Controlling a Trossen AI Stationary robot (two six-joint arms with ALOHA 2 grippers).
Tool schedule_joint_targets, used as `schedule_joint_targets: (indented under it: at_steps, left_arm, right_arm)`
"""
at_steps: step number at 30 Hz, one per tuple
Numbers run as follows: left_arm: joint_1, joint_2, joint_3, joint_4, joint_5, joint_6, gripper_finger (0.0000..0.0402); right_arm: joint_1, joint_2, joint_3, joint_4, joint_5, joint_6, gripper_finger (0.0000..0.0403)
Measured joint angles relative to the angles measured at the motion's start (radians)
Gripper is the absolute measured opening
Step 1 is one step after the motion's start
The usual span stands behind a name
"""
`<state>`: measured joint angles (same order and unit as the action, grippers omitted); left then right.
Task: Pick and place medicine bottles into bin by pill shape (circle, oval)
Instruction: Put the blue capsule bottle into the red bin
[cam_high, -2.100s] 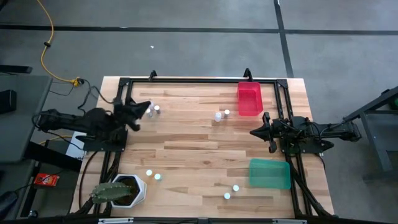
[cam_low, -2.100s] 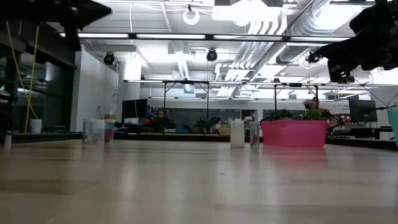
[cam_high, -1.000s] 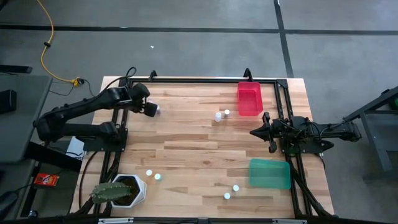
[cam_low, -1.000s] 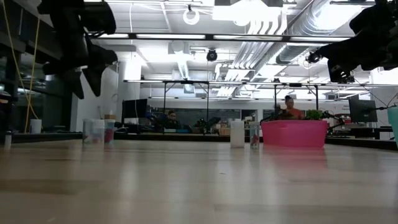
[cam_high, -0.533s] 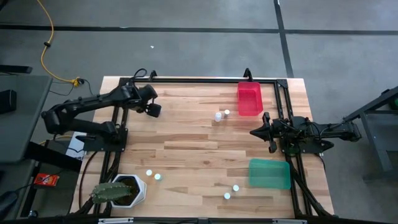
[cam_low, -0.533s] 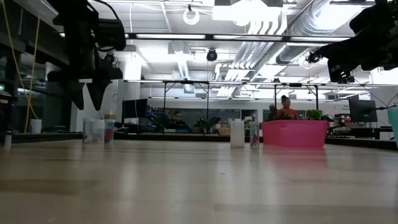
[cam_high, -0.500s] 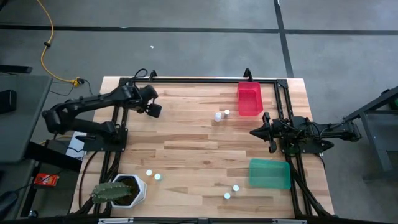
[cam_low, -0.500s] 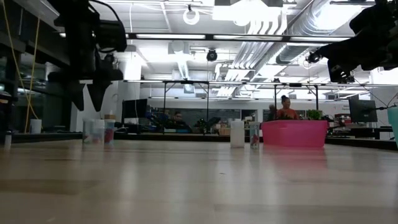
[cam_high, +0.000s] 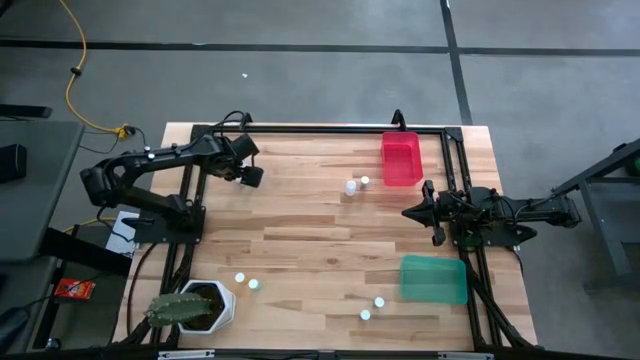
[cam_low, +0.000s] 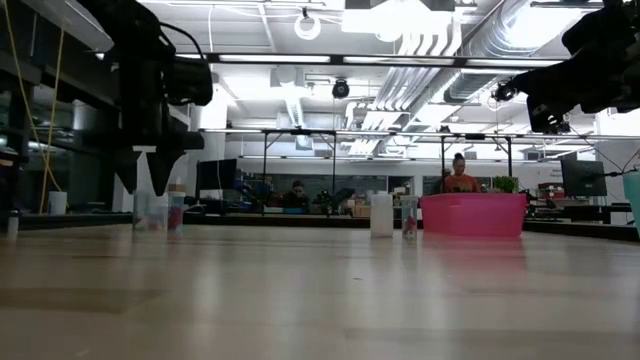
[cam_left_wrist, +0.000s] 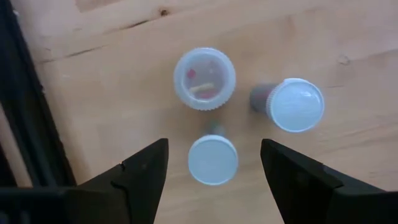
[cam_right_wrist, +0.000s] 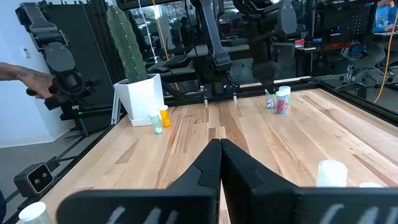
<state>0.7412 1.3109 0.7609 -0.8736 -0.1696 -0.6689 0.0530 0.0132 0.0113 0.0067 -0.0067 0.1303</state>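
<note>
Tabletop (cam_high: 320, 230): light wood.
Left hand (cam_left_wrist: 213, 171): wide open, empty, straight above a standing white-capped bottle (cam_left_wrist: 213, 160) between its fingers.
Right hand (cam_high: 412, 212): closed, empty, far off.

Robotics lab in open industrial hall. Exposed ducts (cam_low: 440, 60) and strip lights overhead, upper frame. Wooden tabletop (cam_high: 320, 230) in black frame on grey concrete floor (cam_high: 300, 60). Person (cam_low: 460, 175) at far benches, monitors beyond.

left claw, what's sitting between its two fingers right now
In the left wrist view, one white-capped bottle stands between the open left claw's fingers, untouched. Two more bottles lie just beyond.
</note>
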Motion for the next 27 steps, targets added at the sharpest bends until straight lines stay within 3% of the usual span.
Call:
schedule_joint_targets:
  at_steps: [18,27]
  left_arm:
    - [0.021,0.005,0.000,0.001,0.056,0.047,0.0157]
    - [0.021,0.005,0.000,-0.001,0.053,0.070,0.0151]
  right_arm:
    - [0.000,0.000,0.000,0.000,0.000,0.000,0.0000]
    - [0.000,0.000,0.000,0.000,0.000,0.000,0.0000]
